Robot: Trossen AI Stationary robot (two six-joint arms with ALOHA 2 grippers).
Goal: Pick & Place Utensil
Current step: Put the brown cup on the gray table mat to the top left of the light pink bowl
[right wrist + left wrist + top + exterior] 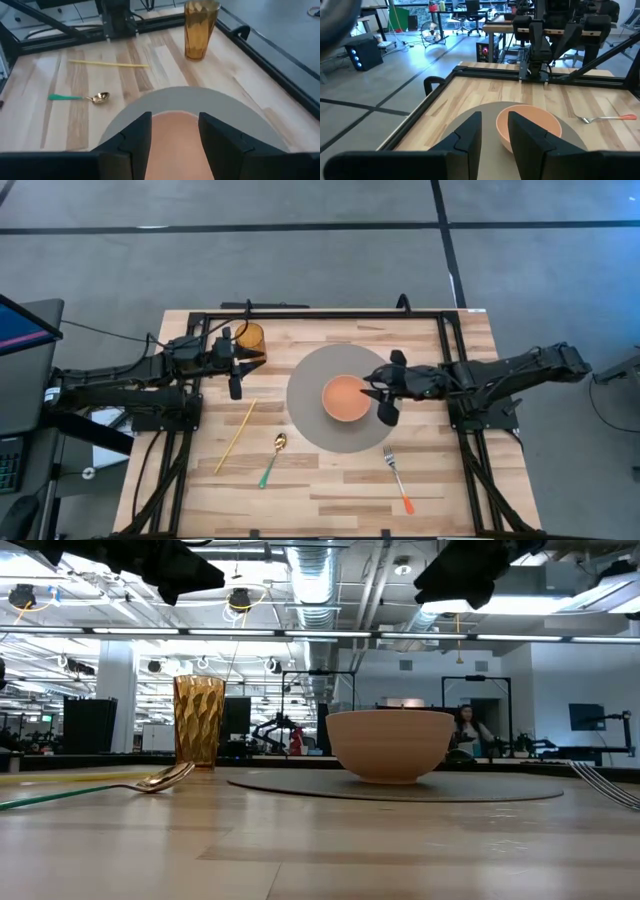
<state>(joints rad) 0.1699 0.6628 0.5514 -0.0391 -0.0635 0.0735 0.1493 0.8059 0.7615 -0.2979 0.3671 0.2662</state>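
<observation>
You've got three utensils lying flat on the desk [330, 490], none of them picked up. The spoon [273, 457], gold bowl and green handle, sits toward the front of the desk just off the left edge of the grey round mat [305, 395]. The fork [397, 478] with the orange handle is on the right side of the front, just clear of the mat. The yellow chopstick [235, 437] lies at a slant to the left of the spoon.

Your left claw [235, 372] hangs over the back-left part of the desk, right next to the amber glass [249, 337], holding nothing. Its fingers [470, 132] are spread with a clear gap between them, pointed toward the bowl.

Your right claw [385, 388] is up at the right rim of the orange bowl [346, 397], which stands in the middle of the mat. Its fingers [135, 131] are spread wide and empty, and in the right wrist view the bowl shows in the gap between them. From the low view both claws are well above the desk surface, so nothing's touching the bowl or the utensils.
</observation>
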